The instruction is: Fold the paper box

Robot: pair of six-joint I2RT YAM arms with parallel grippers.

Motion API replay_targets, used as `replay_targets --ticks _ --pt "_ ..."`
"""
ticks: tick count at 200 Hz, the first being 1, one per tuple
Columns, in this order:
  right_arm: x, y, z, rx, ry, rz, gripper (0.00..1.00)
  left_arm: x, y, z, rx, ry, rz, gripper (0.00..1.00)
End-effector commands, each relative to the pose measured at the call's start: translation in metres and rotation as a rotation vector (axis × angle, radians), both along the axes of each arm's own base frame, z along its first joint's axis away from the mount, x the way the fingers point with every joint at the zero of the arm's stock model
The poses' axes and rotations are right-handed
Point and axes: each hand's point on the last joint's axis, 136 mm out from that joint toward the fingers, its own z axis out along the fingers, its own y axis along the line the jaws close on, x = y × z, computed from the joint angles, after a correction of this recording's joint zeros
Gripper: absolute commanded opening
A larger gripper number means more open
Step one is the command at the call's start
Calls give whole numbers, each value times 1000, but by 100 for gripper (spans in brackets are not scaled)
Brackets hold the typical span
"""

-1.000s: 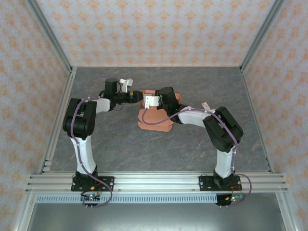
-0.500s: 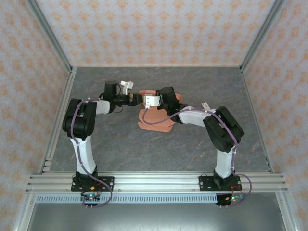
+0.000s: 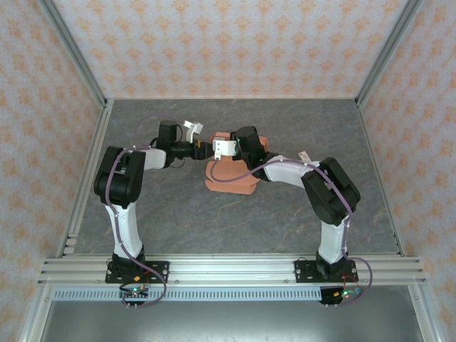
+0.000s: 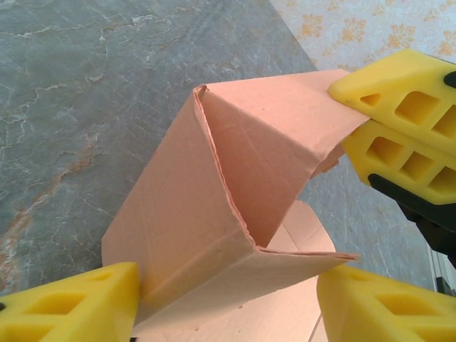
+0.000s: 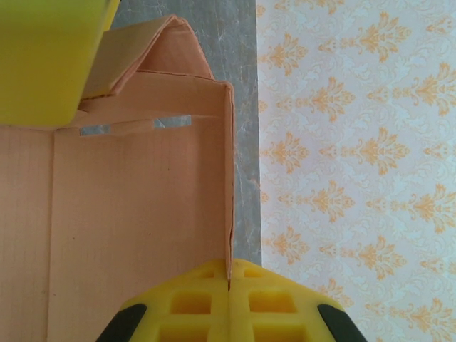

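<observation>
The left gripper has been moved in, fingers wide astride a raised corner of the paper box. A wall is pinched by the right gripper; folding seems midway.

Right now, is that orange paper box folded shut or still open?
Still open: the paper box is only partly folded. Walls stand up, one pinched by the right gripper, but its inside lies uncovered.
</observation>
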Motion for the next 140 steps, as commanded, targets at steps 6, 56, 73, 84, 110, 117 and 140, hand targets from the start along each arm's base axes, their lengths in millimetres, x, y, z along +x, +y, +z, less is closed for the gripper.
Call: replay_targets --ticks 6,56,73,84,110,117,140 --pt "4 -1 4 10 -2 -3 0 2 -1 17 4 -60 -11 62" --pt "1 0 5 22 -21 8 0 8 7 8 66 -70 67 47" --pt "1 0 5 29 -20 9 0 8 7 7 89 -87 85 46" --pt "0 2 6 37 -18 11 0 7 5 7 91 -93 81 45" --pt "1 4 5 36 -15 7 0 3 0 9 85 -98 59 46" --pt "2 3 6 35 -16 5 0 2 -2 10 80 -98 50 48" --pt "3 5 8 39 -17 4 0 -4 -8 13 70 -106 29 53"
